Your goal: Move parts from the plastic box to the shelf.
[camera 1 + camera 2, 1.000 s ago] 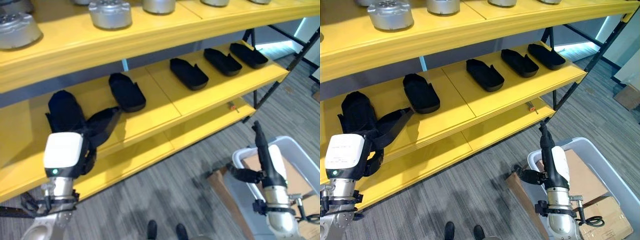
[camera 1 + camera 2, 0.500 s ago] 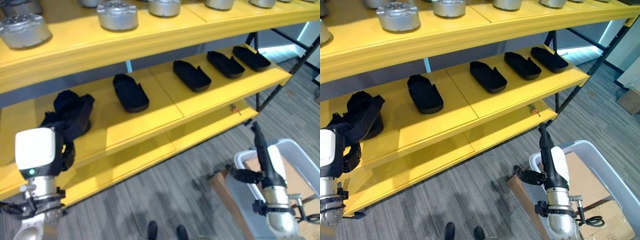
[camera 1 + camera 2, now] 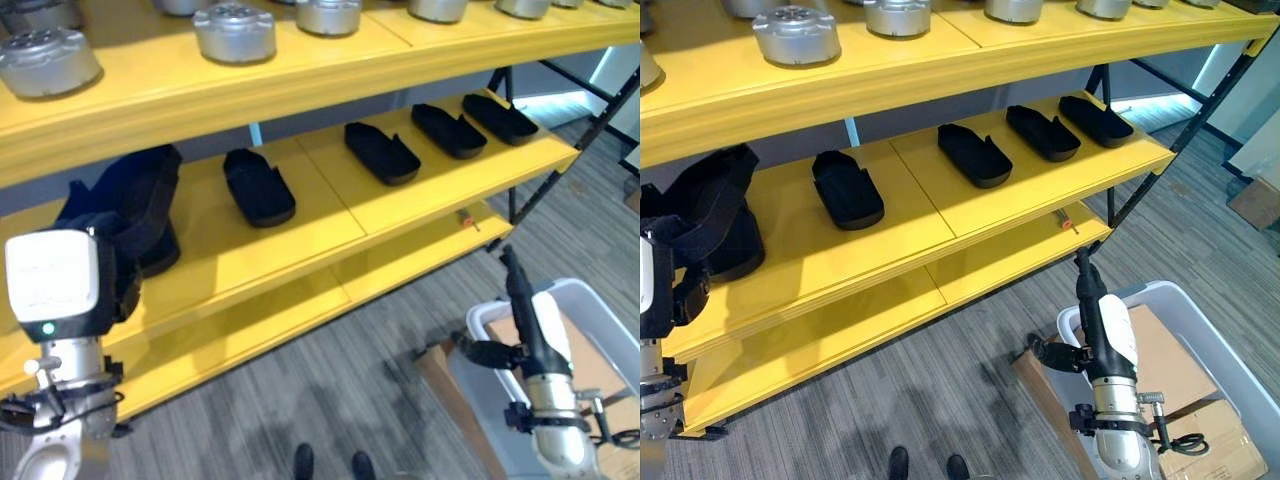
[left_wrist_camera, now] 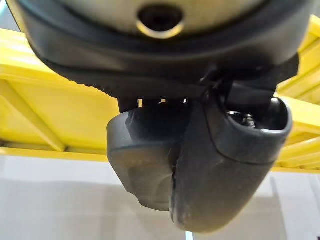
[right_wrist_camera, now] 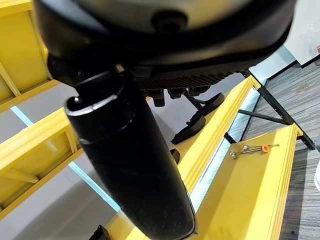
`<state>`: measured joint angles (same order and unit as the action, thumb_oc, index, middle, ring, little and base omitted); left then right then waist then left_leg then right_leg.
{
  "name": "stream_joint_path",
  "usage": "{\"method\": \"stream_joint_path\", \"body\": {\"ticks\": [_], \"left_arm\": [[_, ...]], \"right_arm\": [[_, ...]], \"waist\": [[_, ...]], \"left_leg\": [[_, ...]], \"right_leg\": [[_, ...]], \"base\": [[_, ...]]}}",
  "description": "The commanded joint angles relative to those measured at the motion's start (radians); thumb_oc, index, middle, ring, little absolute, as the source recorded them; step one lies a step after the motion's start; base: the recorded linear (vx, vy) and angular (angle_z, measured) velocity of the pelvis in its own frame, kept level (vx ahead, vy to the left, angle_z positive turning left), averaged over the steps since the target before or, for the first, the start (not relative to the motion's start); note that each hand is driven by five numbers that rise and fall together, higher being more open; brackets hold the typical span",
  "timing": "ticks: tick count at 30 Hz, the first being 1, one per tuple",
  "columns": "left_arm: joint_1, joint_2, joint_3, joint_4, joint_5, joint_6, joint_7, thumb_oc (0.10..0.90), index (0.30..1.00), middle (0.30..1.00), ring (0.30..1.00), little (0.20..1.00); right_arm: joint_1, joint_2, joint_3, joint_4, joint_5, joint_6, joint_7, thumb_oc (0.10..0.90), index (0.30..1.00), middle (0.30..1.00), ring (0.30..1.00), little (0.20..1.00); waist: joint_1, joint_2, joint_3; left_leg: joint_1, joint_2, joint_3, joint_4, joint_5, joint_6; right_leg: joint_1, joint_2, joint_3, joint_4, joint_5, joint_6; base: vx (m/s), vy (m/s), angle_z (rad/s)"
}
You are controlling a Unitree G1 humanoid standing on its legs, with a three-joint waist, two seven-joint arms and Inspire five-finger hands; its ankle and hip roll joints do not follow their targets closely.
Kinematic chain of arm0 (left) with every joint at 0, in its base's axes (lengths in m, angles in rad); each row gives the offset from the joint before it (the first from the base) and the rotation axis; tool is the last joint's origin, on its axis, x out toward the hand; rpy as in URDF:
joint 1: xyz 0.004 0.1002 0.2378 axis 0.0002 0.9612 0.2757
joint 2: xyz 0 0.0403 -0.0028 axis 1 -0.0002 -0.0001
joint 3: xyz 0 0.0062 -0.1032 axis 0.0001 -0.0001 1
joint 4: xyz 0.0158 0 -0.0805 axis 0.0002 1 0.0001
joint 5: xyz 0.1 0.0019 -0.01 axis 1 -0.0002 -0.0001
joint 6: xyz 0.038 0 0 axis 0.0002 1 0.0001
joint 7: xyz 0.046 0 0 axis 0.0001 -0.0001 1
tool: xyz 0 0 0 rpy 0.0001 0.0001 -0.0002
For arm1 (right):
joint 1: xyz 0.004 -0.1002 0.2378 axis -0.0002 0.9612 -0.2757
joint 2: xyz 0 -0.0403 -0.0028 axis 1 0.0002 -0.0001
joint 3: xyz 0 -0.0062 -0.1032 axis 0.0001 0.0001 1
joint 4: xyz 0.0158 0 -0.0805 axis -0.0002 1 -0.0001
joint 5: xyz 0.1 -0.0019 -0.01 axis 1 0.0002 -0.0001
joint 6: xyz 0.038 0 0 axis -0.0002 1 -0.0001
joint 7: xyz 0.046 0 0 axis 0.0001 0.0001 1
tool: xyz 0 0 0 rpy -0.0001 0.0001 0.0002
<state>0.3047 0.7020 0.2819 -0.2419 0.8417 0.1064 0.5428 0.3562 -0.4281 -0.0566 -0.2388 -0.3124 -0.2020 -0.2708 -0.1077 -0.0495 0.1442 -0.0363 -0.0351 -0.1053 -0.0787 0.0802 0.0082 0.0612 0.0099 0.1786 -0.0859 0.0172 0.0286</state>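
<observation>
Black and shoe-shaped, the part (image 3: 140,205) is tilted in the air above the yellow shelf (image 3: 300,215), the left hand (image 3: 100,250) grasping it. Right hand (image 3: 1087,290) hovers over the plastic box (image 3: 1240,330), fingers straight, holding nothing.

We see the left robot hand (image 3: 105,235) has moved left and lifted the black part (image 3: 140,195) higher.

Pretty bright, even light all over. Glare is seen on the yellow shelf (image 3: 300,215) boards, and soft shadows are cast under the upper board. Both wrist views are blurred up close.
</observation>
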Motion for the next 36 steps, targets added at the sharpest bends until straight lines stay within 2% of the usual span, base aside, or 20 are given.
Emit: {"method": "stream_joint_path", "body": {"ticks": [1, 2, 3, 6, 8, 10, 11, 12, 14, 15, 17, 19, 21, 27, 31, 36], "left_arm": [[-0.064, 0.041, 0.095, 0.041, 0.038, 0.020, 0.086, 0.400, 0.300, 0.300, 0.300, 0.300], [-0.065, 0.040, 0.094, 0.041, 0.038, 0.020, 0.087, 0.400, 0.300, 0.300, 0.300, 0.300], [-0.076, 0.021, 0.081, 0.073, 0.016, 0.022, 0.084, 0.400, 0.300, 0.300, 0.300, 0.300], [-0.107, 0.002, 0.070, 0.103, -0.006, 0.022, 0.092, 0.400, 0.300, 0.300, 0.300, 0.300], [-0.119, -0.007, 0.071, 0.108, -0.011, 0.020, 0.094, 0.400, 0.300, 0.300, 0.300, 0.300], [-0.119, -0.016, 0.081, 0.104, -0.023, 0.021, 0.101, 0.400, 0.300, 0.300, 0.300, 0.300], [-0.118, -0.019, 0.083, 0.107, -0.032, 0.020, 0.105, 0.400, 0.300, 0.300, 0.300, 0.300], [-0.125, -0.018, 0.077, 0.114, -0.049, 0.020, 0.117, 0.400, 0.300, 0.300, 0.300, 0.300], [-0.131, -0.015, 0.073, 0.130, -0.067, 0.021, 0.140, 0.400, 0.300, 0.300, 0.300, 0.300], [-0.130, -0.012, 0.068, 0.133, -0.071, 0.021, 0.144, 0.400, 0.300, 0.300, 0.300, 0.300], [-0.120, -0.015, 0.067, 0.134, -0.076, 0.017, 0.154, 0.400, 0.300, 0.300, 0.300, 0.300], [-0.125, -0.018, 0.060, 0.128, -0.072, 0.021, 0.151, 0.400, 0.300, 0.300, 0.300, 0.300], [-0.135, -0.013, 0.050, 0.122, -0.069, 0.015, 0.153, 0.400, 0.300, 0.300, 0.300, 0.300], [-0.142, 0.001, 0.062, 0.066, -0.084, 0.001, 0.166, 0.400, 0.300, 0.300, 0.300, 0.300], [-0.142, 0.012, 0.072, 0.048, -0.079, 0.001, 0.161, 0.400, 0.300, 0.300, 0.300, 0.300], [-0.151, 0.043, 0.078, 0.038, -0.081, -0.004, 0.161, 0.400, 0.300, 0.300, 0.300, 0.300]], "right_arm": [[-0.064, -0.040, -0.063, -0.044, 0.017, -0.075, -0.047, 0.900, 1.000, 1.000, 1.000, 1.000], [-0.065, -0.041, -0.064, -0.045, 0.017, -0.075, -0.047, 0.900, 1.000, 1.000, 1.000, 1.000], [-0.078, -0.054, -0.080, -0.048, 0.018, -0.073, -0.052, 0.900, 1.000, 1.000, 1.000, 1.000], [-0.095, -0.067, -0.097, -0.047, 0.015, -0.075, -0.060, 0.900, 1.000, 1.000, 1.000, 1.000], [-0.101, -0.066, -0.106, -0.036, 0.019, -0.071, -0.063, 0.900, 1.000, 1.000, 1.000, 1.000], [-0.103, -0.060, -0.117, -0.030, 0.028, -0.064, -0.062, 0.900, 1.000, 1.000, 1.000, 1.000], [-0.101, -0.058, -0.121, -0.026, 0.033, -0.062, -0.066, 0.900, 1.000, 1.000, 1.000, 1.000], [-0.103, -0.060, -0.123, -0.020, 0.037, -0.060, -0.080, 0.900, 1.000, 1.000, 1.000, 1.000], [-0.102, -0.066, -0.122, -0.012, 0.038, -0.061, -0.094, 0.900, 1.000, 1.000, 1.000, 1.000], [-0.106, -0.071, -0.121, -0.009, 0.036, -0.059, -0.102, 0.900, 1.000, 1.000, 1.000, 1.000], [-0.110, -0.078, -0.116, -0.003, 0.022, -0.058, -0.112, 0.900, 1.000, 1.000, 1.000, 1.000], [-0.104, -0.071, -0.121, -0.005, 0.007, -0.052, -0.121, 0.900, 1.000, 1.000, 1.000, 1.000], [-0.107, -0.063, -0.123, -0.009, 0.006, -0.046, -0.126, 0.900, 1.000, 1.000, 1.000, 1.000], [-0.150, -0.047, -0.083, -0.015, 0.000, -0.031, -0.116, 0.900, 1.000, 1.000, 1.000, 1.000], [-0.166, -0.047, -0.071, -0.018, -0.005, -0.024, -0.102, 0.900, 1.000, 1.000, 1.000, 1.000], [-0.214, -0.050, -0.038, -0.024, -0.008, -0.028, -0.087, 0.900, 1.000, 1.000, 1.000, 1.000]], "waist": [[-0.021, 0.023, -0.105], [-0.022, 0.023, -0.104], [-0.016, 0.019, -0.069], [-0.020, 0.017, -0.037], [-0.024, 0.008, -0.031], [-0.028, -0.004, -0.040], [-0.031, -0.007, -0.044], [-0.035, -0.008, -0.043], [-0.034, 0.005, -0.042], [-0.031, 0.014, -0.042], [-0.025, 0.041, -0.045], [-0.029, 0.064, -0.050], [-0.025, 0.069, -0.056], [-0.002, 0.046, -0.071], [0.008, 0.032, -0.079], [0.026, 0.007, -0.078]], "left_leg": [[0.034, -0.010, 0.044, 0.022, -0.089, 0.010], [0.032, -0.010, 0.042, 0.027, -0.091, 0.010], [-0.013, -0.029, 0.041, 0.110, -0.107, 0.002], [-0.070, -0.036, 0.036, 0.214, -0.145, -0.016], [-0.095, 0.007, 0.047, 0.231, -0.144, -0.027], [-0.106, 0.077, 0.052, 0.208, -0.117, -0.037], [-0.108, 0.115, 0.060, 0.189, -0.094, -0.042], [-0.121, 0.196, 0.065, 0.143, -0.030, -0.060], [-0.126, 0.252, 0.047, 0.073, 0.034, -0.083], [-0.122, 0.260, 0.039, 0.049, 0.052, -0.092], [-0.093, 0.254, 0.021, 0.018, 0.035, -0.102], [-0.080, 0.242, 0.049, 0.000, 0.029, -0.114], [-0.070, 0.216, 0.053, -0.001, 0.015, -0.106], [-0.066, 0.132, 0.090, 0.024, -0.039, -0.058], [-0.086, 0.108, 0.110, 0.053, -0.063, -0.043], [-0.155, 0.068, 0.126, 0.153, -0.121, -0.015]], "right_leg": [[-0.050, 0.077, -0.005, 0.076, -0.111, -0.010], [-0.051, 0.077, -0.006, 0.078, -0.113, -0.010], [-0.073, 0.068, -0.028, 0.107, -0.116, -0.016], [-0.107, 0.056, -0.062, 0.131, -0.114, -0.020], [-0.116, 0.040, -0.073, 0.132, -0.104, -0.018], [-0.112, 0.013, -0.080, 0.125, -0.100, -0.009], [-0.114, 0.003, -0.086, 0.123, -0.102, -0.005], [-0.122, -0.012, -0.089, 0.131, -0.111, 0.003], [-0.129, -0.016, -0.073, 0.145, -0.127, 0.011], [-0.128, -0.014, -0.067, 0.147, -0.131, 0.012], [-0.114, -0.016, -0.046, 0.139, -0.133, 0.020], [-0.098, -0.035, -0.038, 0.121, -0.125, 0.030], [-0.080, -0.063, -0.039, 0.100, -0.114, 0.043], [-0.074, -0.156, -0.033, 0.064, -0.076, 0.098], [-0.085, -0.188, -0.029, 0.043, -0.048, 0.118], [-0.112, -0.238, -0.026, 0.009, 0.010, 0.142]], "base": [[-0.05, -0.025, 0.06], [-0.14, -0.021, 0.13], [-0.17, -0.001, 0.18], [-0.15, 0.017, 0.53], [-0.04, 0.045, 0.63], [0.02, 0.069, 0.13], [0.04, 0.137, 0.18], [0.05, 0.170, 0.26], [0.07, 0.203, 0.29], [0.09, 0.216, 0.17], [0.11, 0.250, -0.15], [0.13, 0.296, -0.48], [0.13, 0.276, -0.35], [0.10, 0.250, 0.08], [0.05, 0.146, -0.02], [0.02, 0.168, 0.01]]}}
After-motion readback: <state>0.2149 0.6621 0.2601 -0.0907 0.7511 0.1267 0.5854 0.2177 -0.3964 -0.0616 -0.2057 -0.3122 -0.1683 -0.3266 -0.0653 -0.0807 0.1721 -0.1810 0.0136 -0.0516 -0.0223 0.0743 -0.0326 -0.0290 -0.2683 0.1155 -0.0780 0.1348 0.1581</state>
